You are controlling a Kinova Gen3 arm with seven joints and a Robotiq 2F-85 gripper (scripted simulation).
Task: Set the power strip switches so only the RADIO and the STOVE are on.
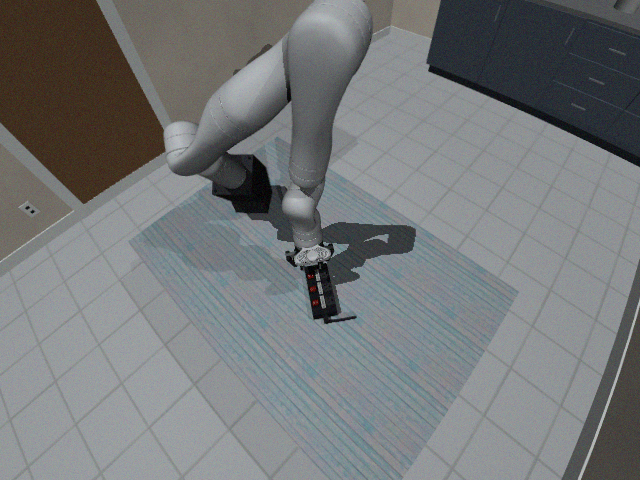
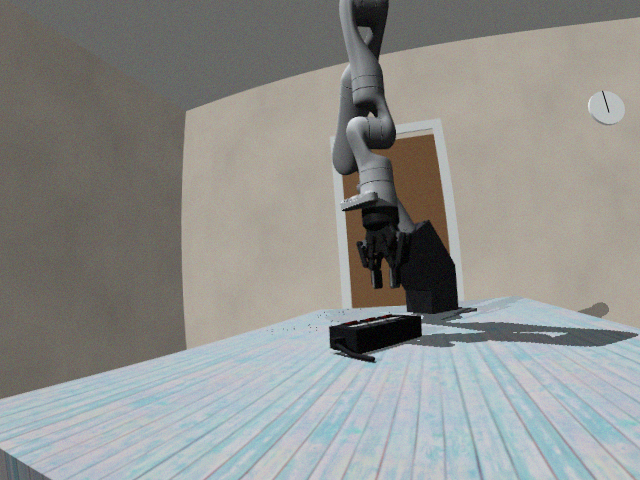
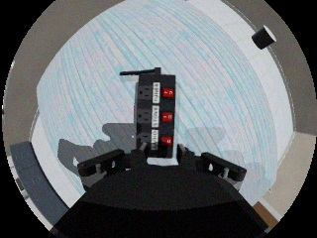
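The black power strip (image 1: 321,294) lies flat on the striped table top, right way up, with a short cord stub (image 1: 341,318) at its near end. It also shows in the exterior view (image 2: 375,331) and the wrist view (image 3: 157,115). Three red rocker switches (image 3: 166,117) with white labels run along it; the labels are too small to read. My gripper (image 2: 385,280) points straight down and hangs above the strip's far end, clear of it. Its fingers stand half closed with a small gap and nothing between them.
The arm's black base block (image 2: 429,273) stands on the table well behind the strip. The table's front edge (image 2: 155,413) is far from the strip. Dark cabinets (image 1: 542,67) stand on the tiled floor at the back right.
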